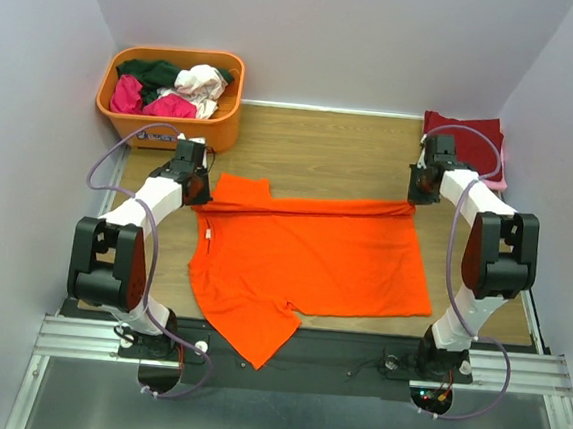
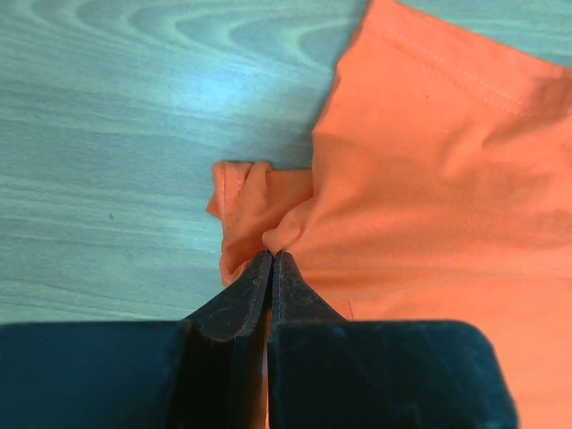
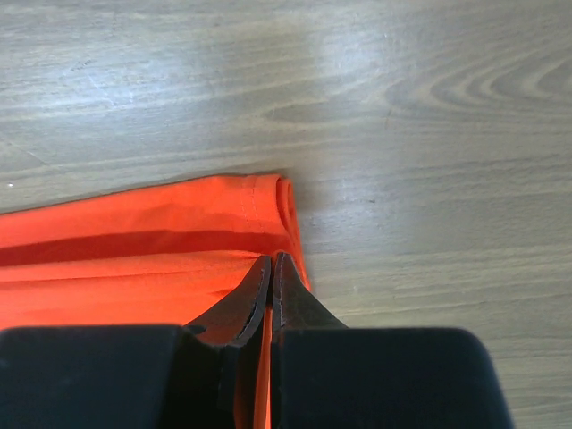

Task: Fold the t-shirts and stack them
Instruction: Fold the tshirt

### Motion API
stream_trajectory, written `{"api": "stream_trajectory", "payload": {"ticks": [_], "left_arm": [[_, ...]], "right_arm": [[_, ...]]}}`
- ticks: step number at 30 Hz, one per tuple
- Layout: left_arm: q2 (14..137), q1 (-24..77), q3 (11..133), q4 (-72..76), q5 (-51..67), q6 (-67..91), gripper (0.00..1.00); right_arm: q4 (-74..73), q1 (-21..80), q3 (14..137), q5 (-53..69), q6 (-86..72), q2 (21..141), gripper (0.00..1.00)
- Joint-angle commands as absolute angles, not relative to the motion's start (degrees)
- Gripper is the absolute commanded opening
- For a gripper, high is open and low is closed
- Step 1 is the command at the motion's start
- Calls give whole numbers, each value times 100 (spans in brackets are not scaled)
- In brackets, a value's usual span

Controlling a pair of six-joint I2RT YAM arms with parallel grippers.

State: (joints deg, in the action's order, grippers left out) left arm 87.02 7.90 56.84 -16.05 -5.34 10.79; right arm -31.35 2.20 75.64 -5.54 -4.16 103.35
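The left gripper (image 2: pixel 272 255) and right gripper (image 3: pixel 272 257) are each clamped tight on the bright orange cloth t-shirt (image 1: pixel 313 257) — along its folded far edge.

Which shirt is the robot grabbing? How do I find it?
Look at the middle of the wooden table. The bright orange t-shirt lies spread out there, with its far edge pinched by the left gripper and the right gripper. It is the only shirt spread open: the jumbled shirts sit in the orange tub, and the dark red shirt lies folded in the far right corner.
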Motion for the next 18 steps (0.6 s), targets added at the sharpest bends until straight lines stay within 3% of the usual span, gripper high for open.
{"api": "stream_trajectory", "payload": {"ticks": [1, 14, 17, 18], "left_arm": [[8692, 765, 5423, -1494, -562, 1283, 0], [8736, 765, 5001, -1362, -422, 1731, 1], [8666, 765, 4975, -1362, -343, 1784, 5], [8562, 765, 4931, -1371, -273, 1845, 10]], "right_arm": [[-2751, 114, 7497, -686, -571, 10221, 1], [-2523, 114, 7199, -809, -677, 10415, 1], [-2514, 114, 7146, -747, -703, 10328, 9], [-2522, 114, 7085, -677, -729, 10292, 18]]}}
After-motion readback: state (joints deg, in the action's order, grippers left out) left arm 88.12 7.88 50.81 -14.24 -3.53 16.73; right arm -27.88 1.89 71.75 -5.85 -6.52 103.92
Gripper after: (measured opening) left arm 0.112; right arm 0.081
